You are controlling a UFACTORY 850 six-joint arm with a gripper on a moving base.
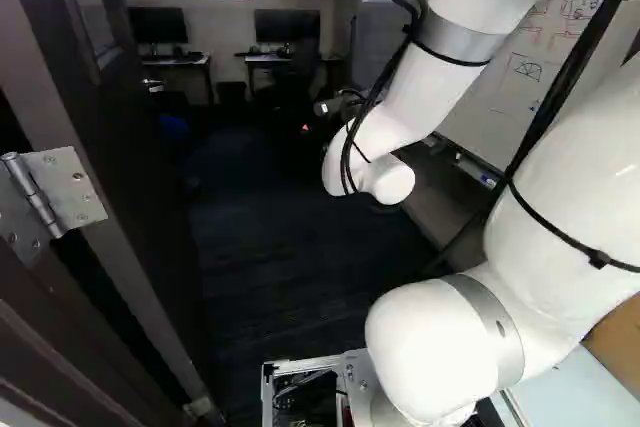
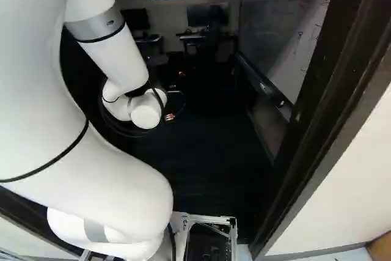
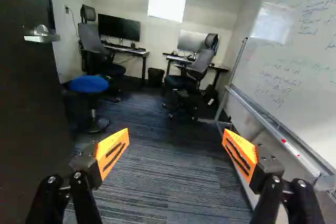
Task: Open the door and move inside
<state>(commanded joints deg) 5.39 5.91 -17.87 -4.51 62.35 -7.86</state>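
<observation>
1. Door (image 3: 31, 103) stands swung wide into the room, beside and beyond our fingers (image 3: 111, 153) on our left, its hinge (image 1: 55, 197) showing in the left base view. By our judgement, the opening half of the task is done.

2. Our two fingers hang spread far apart with nothing between them. They hold neither the door nor its lever handle (image 3: 42, 35), which sits ahead of them on the left, out of contact.

3. Our arm (image 1: 400, 97) reaches through the doorway, putting the fingers inside the room. Ahead of them are a blue stool (image 3: 88, 84), office chairs (image 3: 193, 72) and a desk (image 3: 126, 50) bearing a monitor; a whiteboard (image 3: 294, 51) lines the far side, to their right.

4. Behind the fingers, the front metalwork of our base (image 2: 214, 219) appears to be at about the threshold, near the foot of the door frame (image 2: 333, 114). We cannot tell exactly how much of it is across.

5. Driving the base the rest of the way in is what remains, we judge. The move calls for a straight, slow roll, with risks in clipping the frame, brushing the door or carrying the fingers into the whiteboard.
</observation>
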